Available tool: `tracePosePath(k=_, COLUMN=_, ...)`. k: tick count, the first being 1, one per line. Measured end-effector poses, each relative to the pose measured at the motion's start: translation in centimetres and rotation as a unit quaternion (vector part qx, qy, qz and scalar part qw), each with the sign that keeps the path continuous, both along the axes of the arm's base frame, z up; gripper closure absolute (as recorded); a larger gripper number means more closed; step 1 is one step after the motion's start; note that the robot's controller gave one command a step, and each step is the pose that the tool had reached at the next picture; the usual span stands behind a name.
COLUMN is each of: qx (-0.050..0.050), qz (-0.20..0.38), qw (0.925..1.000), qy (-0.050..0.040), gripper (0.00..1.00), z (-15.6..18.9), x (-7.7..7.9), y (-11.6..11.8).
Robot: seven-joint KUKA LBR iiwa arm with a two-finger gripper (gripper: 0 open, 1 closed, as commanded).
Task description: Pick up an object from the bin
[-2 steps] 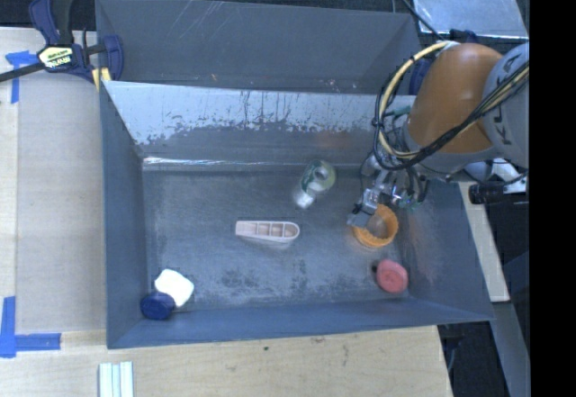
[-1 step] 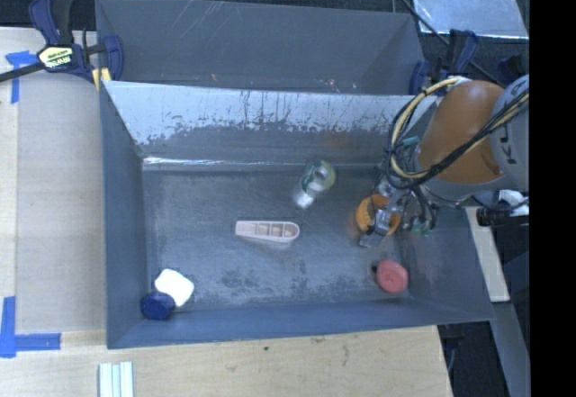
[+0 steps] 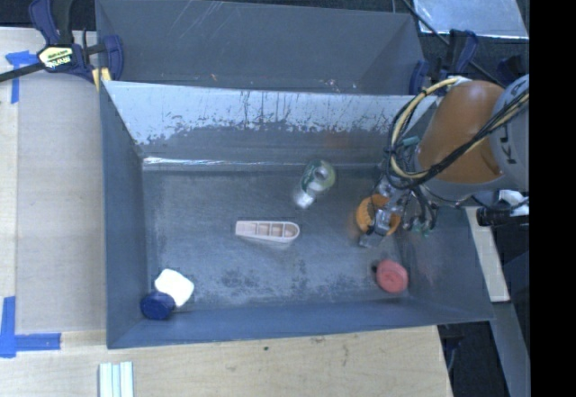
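End effector (image 3: pixel 385 222) over orange thing (image 3: pixel 364 213), bin's right side, axis hidden

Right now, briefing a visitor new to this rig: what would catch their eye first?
Probably the arm's orange cover at the right, its claw low in the bin beside a small orange thing. Next the red round thing near the lower right corner and the white-and-blue piece lower left.

Loose things, well apart
Beige tray (image 3: pixel 267 230), clear bottle (image 3: pixel 313 181), red disc (image 3: pixel 391 276) and white bottle (image 3: pixel 170 291) are seen.
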State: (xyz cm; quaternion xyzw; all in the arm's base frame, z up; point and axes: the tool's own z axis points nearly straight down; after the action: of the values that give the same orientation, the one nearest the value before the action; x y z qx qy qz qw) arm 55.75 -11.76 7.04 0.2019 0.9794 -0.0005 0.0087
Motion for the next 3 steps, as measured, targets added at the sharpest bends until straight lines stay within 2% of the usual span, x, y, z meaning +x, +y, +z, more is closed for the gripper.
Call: tracePosePath(k=3, qx=-0.003, qz=0.016, qw=0.9998, qy=-0.0073, gripper=1.0, z=0.85, x=1.67, y=0.01)
